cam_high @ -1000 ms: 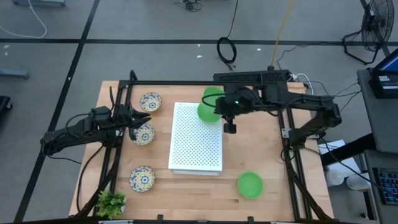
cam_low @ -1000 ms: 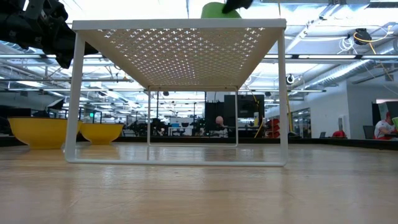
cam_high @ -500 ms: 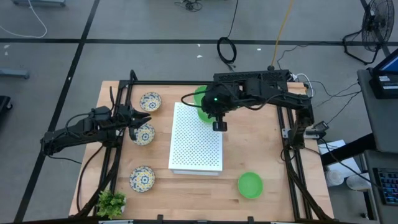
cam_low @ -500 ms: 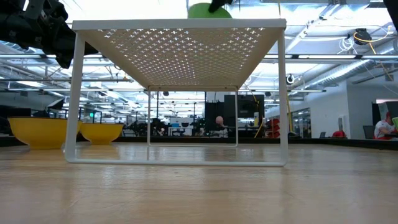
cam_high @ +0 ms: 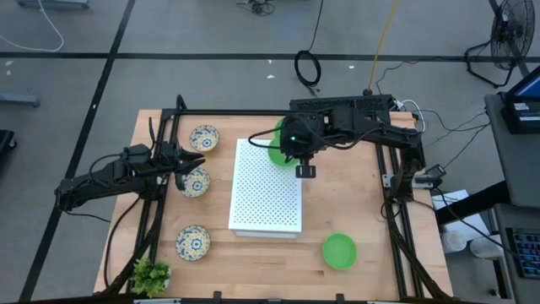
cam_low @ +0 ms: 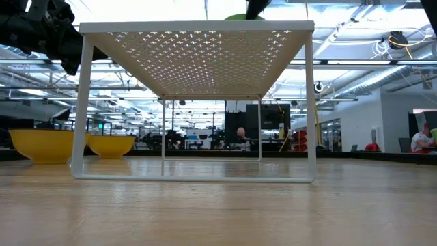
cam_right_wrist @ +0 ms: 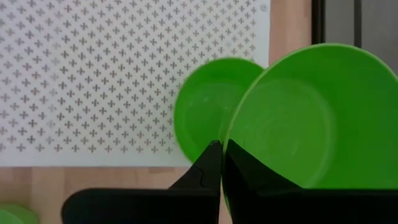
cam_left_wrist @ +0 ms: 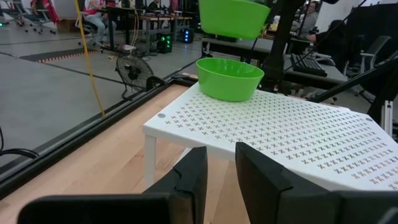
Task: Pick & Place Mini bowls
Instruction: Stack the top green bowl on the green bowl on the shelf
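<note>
Bright green, one held mini bowl (cam_right_wrist: pixel 311 118) hangs pinched by its rim in the right gripper (cam_right_wrist: pixel 219 152), whose jaws are closed tight on the thin wall. It hovers above and just to the side of a second green bowl (cam_left_wrist: pixel 229 78) that sits on the far corner of the white perforated board (cam_high: pixel 267 187); the left wrist view shows the held bowl clear of the lower one, with a gap of air between them. From above, the right gripper (cam_high: pixel 297 152) reaches over the board's far right corner.

A third green bowl (cam_high: pixel 339 251) lies on the bare wooden table (cam_high: pixel 354 203) near the front, to the right of the board and well apart from the other two.

The three cream patterned bowls stand in a line down the left side of the board: a far patterned bowl (cam_high: pixel 203 137), a middle patterned bowl (cam_high: pixel 195 181) and a near patterned bowl (cam_high: pixel 193 242).

The left gripper (cam_high: pixel 187 165) waits just beside the middle patterned bowl, its jaws narrowly parted and holding nothing, as the left wrist view shows.

A small leafy plant (cam_high: pixel 151 274) stands at the table's front left corner
</note>
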